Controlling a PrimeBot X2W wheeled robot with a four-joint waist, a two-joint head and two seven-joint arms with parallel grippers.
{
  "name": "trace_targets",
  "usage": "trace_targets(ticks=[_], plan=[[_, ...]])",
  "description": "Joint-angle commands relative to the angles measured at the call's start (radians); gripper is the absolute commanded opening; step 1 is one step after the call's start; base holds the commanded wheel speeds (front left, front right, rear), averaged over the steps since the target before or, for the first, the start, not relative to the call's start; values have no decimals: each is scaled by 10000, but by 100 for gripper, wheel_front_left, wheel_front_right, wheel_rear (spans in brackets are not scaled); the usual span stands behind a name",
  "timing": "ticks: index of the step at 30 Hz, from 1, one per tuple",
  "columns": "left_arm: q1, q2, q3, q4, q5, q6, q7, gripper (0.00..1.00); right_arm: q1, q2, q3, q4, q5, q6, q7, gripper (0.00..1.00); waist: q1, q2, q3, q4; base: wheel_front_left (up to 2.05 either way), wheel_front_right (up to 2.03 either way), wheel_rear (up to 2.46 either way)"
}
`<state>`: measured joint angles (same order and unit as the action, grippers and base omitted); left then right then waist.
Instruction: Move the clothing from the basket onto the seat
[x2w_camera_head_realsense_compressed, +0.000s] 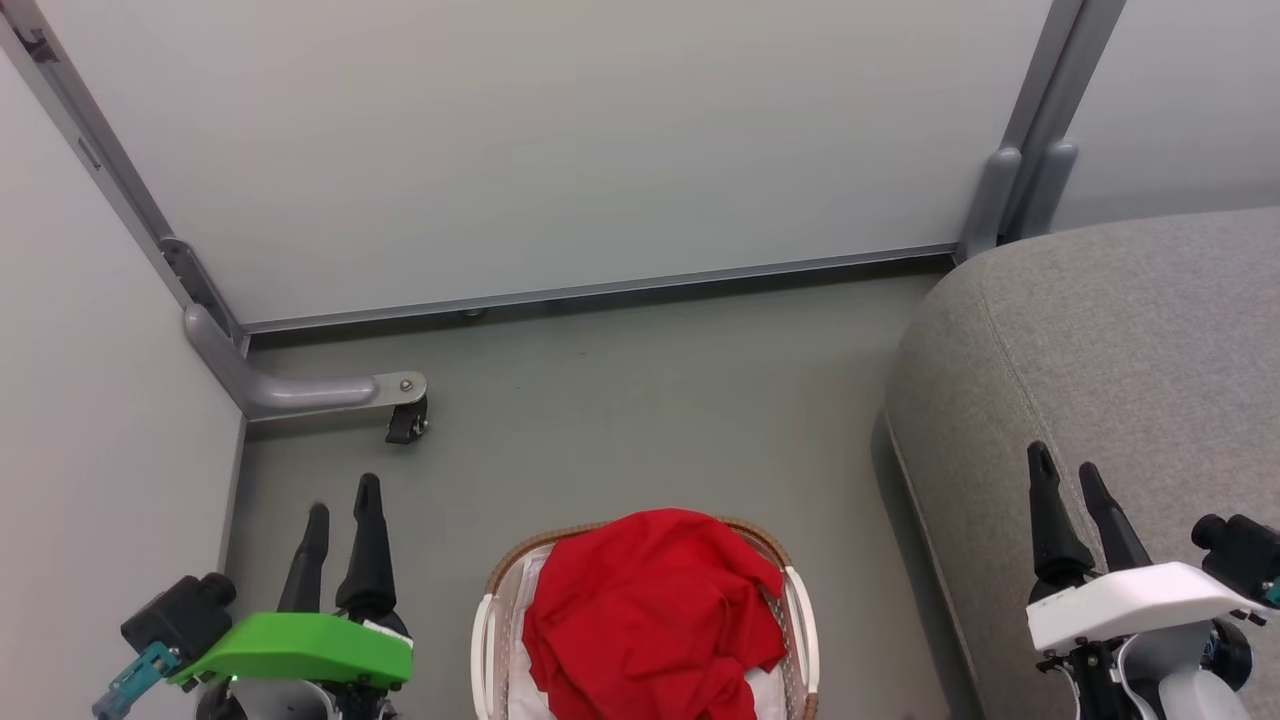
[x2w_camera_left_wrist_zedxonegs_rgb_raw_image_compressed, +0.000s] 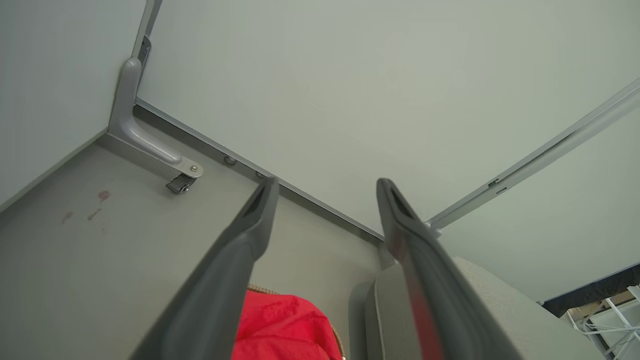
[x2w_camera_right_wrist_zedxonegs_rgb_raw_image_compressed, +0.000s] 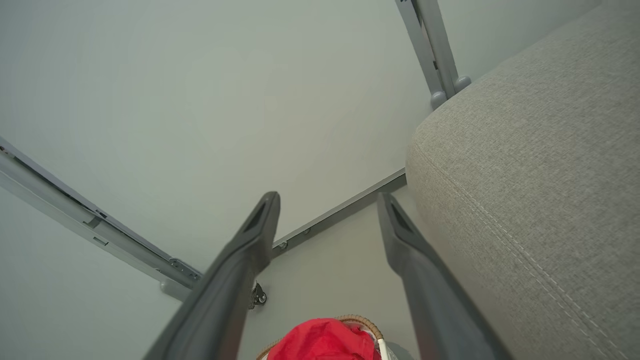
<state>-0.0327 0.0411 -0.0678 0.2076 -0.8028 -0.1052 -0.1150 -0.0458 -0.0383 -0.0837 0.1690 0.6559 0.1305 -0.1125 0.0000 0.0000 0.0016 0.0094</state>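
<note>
The clothing (x2w_camera_head_realsense_compressed: 650, 600) lies heaped in the basket (x2w_camera_head_realsense_compressed: 803, 620) on the floor (x2w_camera_head_realsense_compressed: 650, 400) between your arms; the seat (x2w_camera_head_realsense_compressed: 1120, 340) stands just to its right. Your left gripper (x2w_camera_head_realsense_compressed: 343, 497) and right gripper (x2w_camera_head_realsense_compressed: 1064, 460) both hang with jaws parted and empty, apart from the fabric. Bring the right gripper, nearer the seat, down over the heap's top, pinch a thick red fold, not the white liner (x2w_camera_head_realsense_compressed: 768, 690), and lift straight up so the basket stays put.

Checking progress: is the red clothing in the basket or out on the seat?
In the basket. The red clothing is heaped inside the basket, mounded above its woven rim. The visible part of the grey seat has no garment on it.
</note>
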Motion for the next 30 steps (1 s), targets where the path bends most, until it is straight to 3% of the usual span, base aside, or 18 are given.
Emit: trace_targets(ticks=[1, 17, 30], plan=[[-12, 68, -44, -46, 318, 41, -95, 100, 30, -70, 36, -54, -365, 2, -117, 100, 0, 0, 1, 4, 0, 0, 0], [157, 87, -312, 421, 2183, 18, -544, 100, 0, -96, 260, 242, -2459, 2, -569, 100, 0, 0, -26, 55, 0, 0, 0], [109, 99, -546, 723, 3059, -17, -837, 100, 54, -113, 398, 340, -3656, 3, -865, 100, 0, 0, -31, 133, 0, 0, 0]])
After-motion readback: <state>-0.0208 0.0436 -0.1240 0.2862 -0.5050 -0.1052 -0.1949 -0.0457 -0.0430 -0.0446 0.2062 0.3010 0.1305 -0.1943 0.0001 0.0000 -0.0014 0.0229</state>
